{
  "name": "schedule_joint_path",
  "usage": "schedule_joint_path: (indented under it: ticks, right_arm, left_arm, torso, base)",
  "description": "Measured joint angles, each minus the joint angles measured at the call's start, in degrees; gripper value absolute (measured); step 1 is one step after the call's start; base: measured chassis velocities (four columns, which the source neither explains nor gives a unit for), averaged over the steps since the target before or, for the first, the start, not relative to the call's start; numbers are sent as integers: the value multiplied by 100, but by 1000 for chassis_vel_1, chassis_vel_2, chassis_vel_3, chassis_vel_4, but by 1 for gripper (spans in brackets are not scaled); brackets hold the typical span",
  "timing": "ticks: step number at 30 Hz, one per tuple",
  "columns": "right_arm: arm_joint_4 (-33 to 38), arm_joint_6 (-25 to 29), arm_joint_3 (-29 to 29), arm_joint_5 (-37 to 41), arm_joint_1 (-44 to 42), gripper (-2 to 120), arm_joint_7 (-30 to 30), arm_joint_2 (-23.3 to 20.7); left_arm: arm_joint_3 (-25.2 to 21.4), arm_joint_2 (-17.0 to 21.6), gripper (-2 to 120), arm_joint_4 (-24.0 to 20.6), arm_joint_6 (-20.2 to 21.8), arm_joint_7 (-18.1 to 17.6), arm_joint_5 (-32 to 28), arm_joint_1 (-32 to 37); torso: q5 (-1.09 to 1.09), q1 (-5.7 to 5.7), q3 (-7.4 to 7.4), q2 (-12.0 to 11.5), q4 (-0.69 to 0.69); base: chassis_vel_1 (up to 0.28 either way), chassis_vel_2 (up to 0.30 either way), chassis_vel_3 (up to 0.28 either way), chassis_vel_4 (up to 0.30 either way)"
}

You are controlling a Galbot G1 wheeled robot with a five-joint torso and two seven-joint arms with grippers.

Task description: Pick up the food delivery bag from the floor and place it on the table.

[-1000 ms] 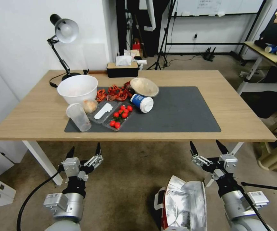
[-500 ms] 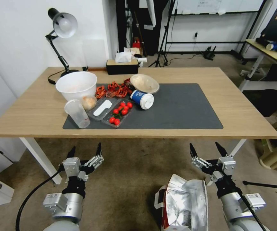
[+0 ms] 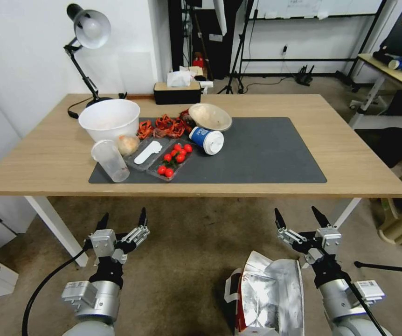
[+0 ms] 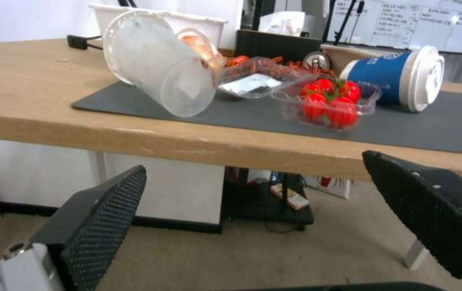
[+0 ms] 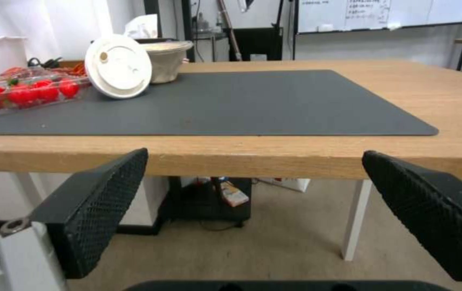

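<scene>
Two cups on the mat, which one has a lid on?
The blue paper cup, lying on its side with a white lid; the clear plastic cup beside the white bowl has none.

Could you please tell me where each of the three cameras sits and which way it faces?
Head view: high, looking down at the light-wood table, both open grippers, left and right, and the foil-lined white-and-red bag on the floor.
Left wrist view: below the table edge, facing the clear plastic cup and the tomato box.
Right wrist view: likewise, facing the dark grey mat.
Shared: table, mat, cup.
</scene>
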Motion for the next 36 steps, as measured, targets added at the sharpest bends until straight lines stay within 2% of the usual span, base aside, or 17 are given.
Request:
schedule_joint_path:
  ticks: [36]
  right_arm:
    - [-97, 74, -98, 1, 41, 100, 105, 7]
  left_arm:
    - [-40, -35, 100, 9, -37, 57, 114, 30]
  torso:
    - [0, -404, -566, -971, 0]
  base:
    - [0, 0, 0, 0]
